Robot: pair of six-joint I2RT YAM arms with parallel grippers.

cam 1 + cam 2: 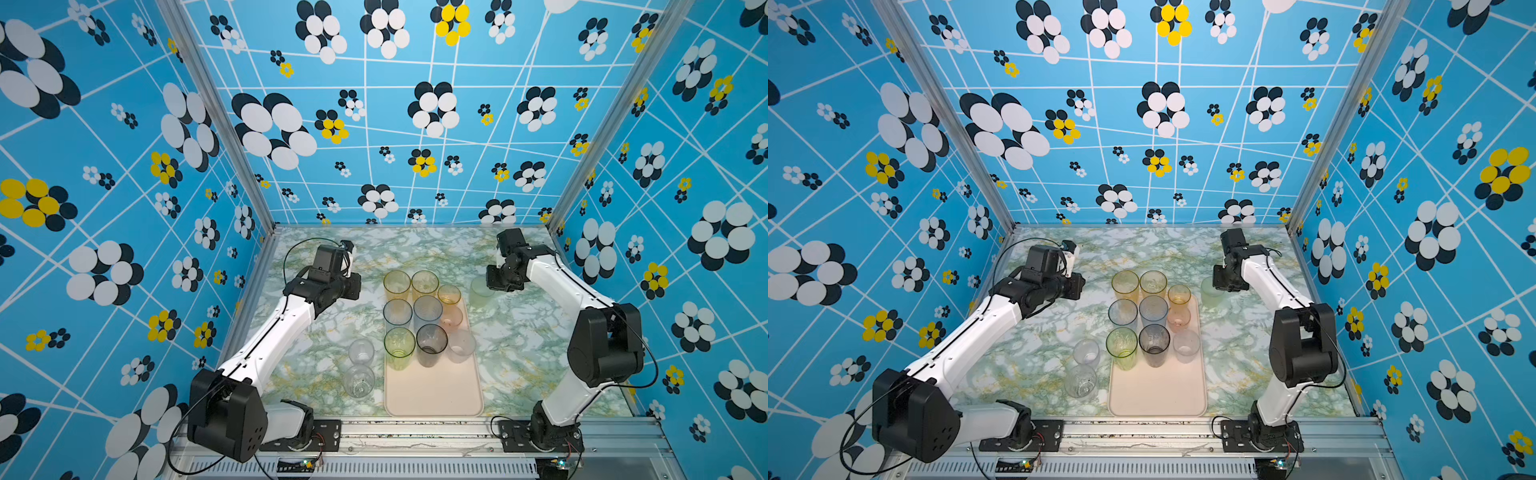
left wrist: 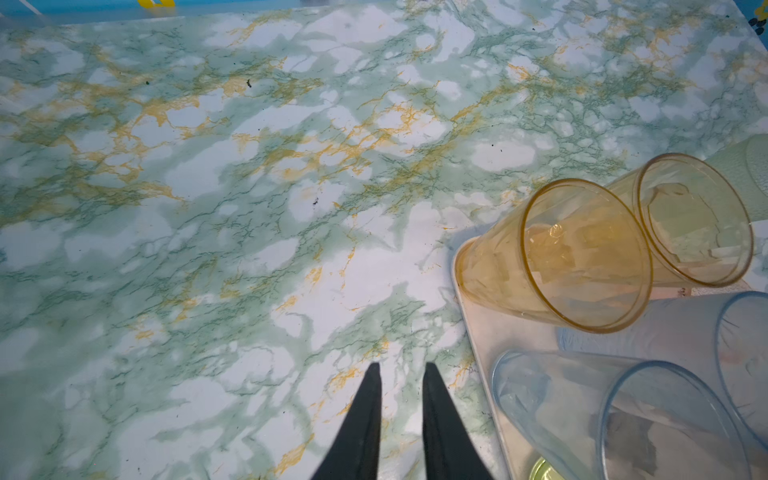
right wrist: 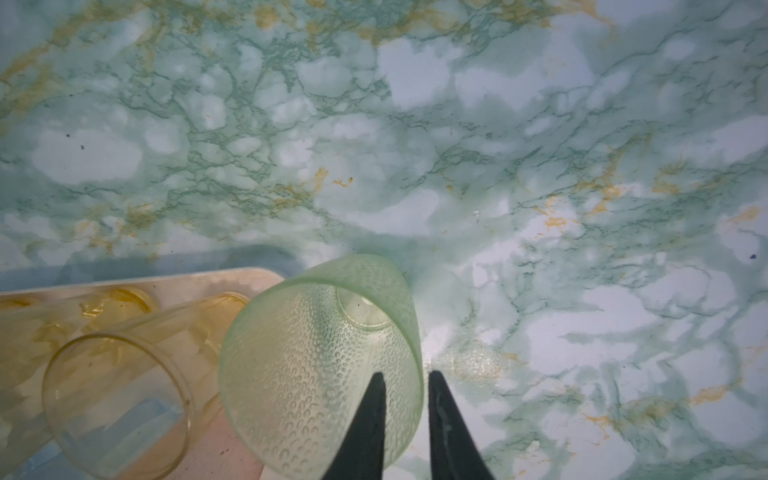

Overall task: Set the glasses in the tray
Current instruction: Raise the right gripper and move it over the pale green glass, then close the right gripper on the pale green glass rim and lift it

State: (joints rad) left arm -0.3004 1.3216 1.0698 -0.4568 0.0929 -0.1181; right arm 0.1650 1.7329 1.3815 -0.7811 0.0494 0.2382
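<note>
- Two clear plastic tumblers (image 1: 359, 370) stand on the green-veined marble table (image 1: 519, 353), just left of the tray.
- Pale cream-pink rectangular tray (image 1: 434, 395): tinted tumblers (image 1: 431, 340) fill its far half (amber, blue, green, smoky, pink).
- Left jaws: narrow, empty, beside the tray's far-left corner.
- Right jaws: narrow, straddling the wall of the frosted green dimpled tumbler (image 3: 316, 365), off the tray's far-right corner. I cannot tell whether they pinch it.

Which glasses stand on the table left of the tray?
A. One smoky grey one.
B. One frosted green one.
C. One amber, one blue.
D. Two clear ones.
D: in a top view, a clear glass and a second clear glass nearer the front stand upright just left of the tray, off it.
</note>
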